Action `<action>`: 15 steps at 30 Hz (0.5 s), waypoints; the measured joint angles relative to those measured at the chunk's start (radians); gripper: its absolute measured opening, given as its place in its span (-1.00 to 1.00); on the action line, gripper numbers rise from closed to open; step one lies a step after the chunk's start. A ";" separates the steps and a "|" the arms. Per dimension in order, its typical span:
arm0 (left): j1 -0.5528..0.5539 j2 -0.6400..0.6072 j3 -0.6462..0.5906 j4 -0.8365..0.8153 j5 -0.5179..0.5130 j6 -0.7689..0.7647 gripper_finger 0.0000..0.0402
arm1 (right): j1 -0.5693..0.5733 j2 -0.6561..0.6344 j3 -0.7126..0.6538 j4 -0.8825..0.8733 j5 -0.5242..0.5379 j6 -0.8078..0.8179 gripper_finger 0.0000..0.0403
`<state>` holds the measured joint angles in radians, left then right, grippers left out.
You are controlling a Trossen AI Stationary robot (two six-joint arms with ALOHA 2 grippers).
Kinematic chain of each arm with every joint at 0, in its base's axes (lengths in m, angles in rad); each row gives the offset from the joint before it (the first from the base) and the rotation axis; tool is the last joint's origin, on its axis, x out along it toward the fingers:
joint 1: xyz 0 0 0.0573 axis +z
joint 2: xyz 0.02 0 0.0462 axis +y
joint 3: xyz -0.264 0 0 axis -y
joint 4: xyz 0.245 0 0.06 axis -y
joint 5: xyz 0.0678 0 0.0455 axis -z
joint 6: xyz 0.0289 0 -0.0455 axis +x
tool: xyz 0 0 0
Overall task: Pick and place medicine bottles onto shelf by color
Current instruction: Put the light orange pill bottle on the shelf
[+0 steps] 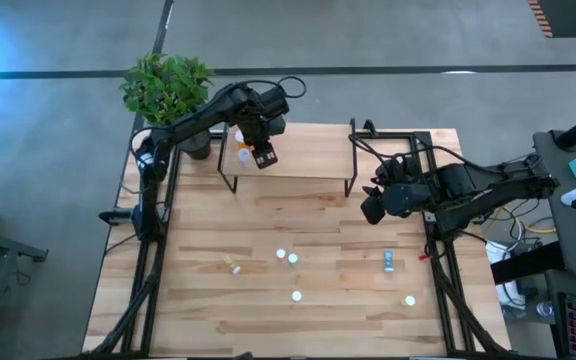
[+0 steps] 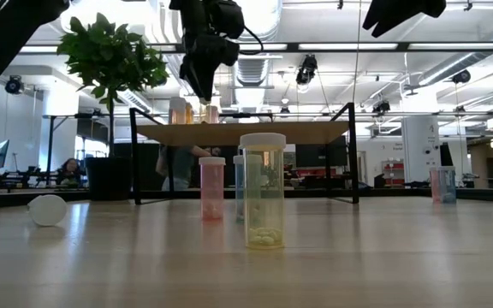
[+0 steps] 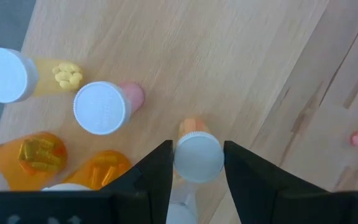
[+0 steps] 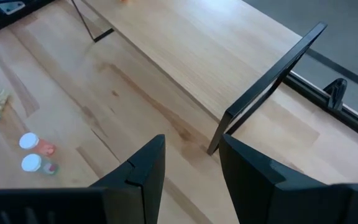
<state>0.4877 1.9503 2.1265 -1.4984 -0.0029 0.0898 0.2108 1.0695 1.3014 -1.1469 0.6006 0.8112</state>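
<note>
The left gripper (image 3: 197, 163) pinches a small orange white-capped medicine bottle (image 3: 197, 152) above the low light-wood wire-framed shelf (image 1: 303, 150) — beside bottles standing there. The right gripper (image 1: 373, 208) hovers off the shelf's end — fingers apart, empty.

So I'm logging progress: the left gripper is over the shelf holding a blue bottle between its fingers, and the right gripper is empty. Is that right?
Not quite: the bottle in the left gripper is orange with a white cap, not blue, as the left wrist view shows. The rest stands: it is over the shelf, and the right gripper is empty.
</note>
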 joint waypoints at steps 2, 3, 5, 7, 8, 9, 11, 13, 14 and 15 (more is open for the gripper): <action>0.000 0.000 0.000 0.001 0.000 0.001 -0.37 | 0.000 0.000 0.000 0.000 0.000 0.000 -0.29; 0.000 0.000 0.000 0.001 0.000 0.001 -0.37 | 0.000 0.000 0.000 0.000 0.000 0.000 -0.29; 0.000 0.000 0.000 0.002 0.000 0.001 -0.37 | 0.000 0.000 0.000 0.000 0.000 0.000 -0.29; 0.000 0.000 0.000 0.004 -0.001 0.002 -0.37 | 0.000 0.000 0.000 0.000 0.000 0.000 -0.29; 0.000 0.000 0.000 0.005 -0.001 0.002 -0.37 | 0.000 0.000 0.000 0.000 0.000 0.000 -0.29; 0.000 0.000 0.000 0.006 -0.001 0.001 -0.37 | 0.000 0.000 0.000 0.000 0.000 -0.001 -0.29; 0.000 0.000 0.000 0.006 -0.004 0.001 -0.37 | 0.000 0.000 0.000 0.000 0.000 -0.002 -0.29; 0.000 0.000 0.000 0.007 -0.012 0.001 -0.35 | 0.000 0.000 0.000 0.000 0.001 -0.001 -0.29; 0.000 0.000 0.000 0.007 -0.023 0.002 -0.33 | -0.002 0.000 0.000 0.000 0.001 -0.001 -0.29; 0.000 0.000 0.000 0.007 -0.037 0.003 -0.30 | -0.002 0.000 0.000 0.000 0.001 -0.001 -0.29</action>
<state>0.4877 1.9499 2.1265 -1.4918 -0.0398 0.0924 0.2089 1.0695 1.3014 -1.1469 0.6016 0.8103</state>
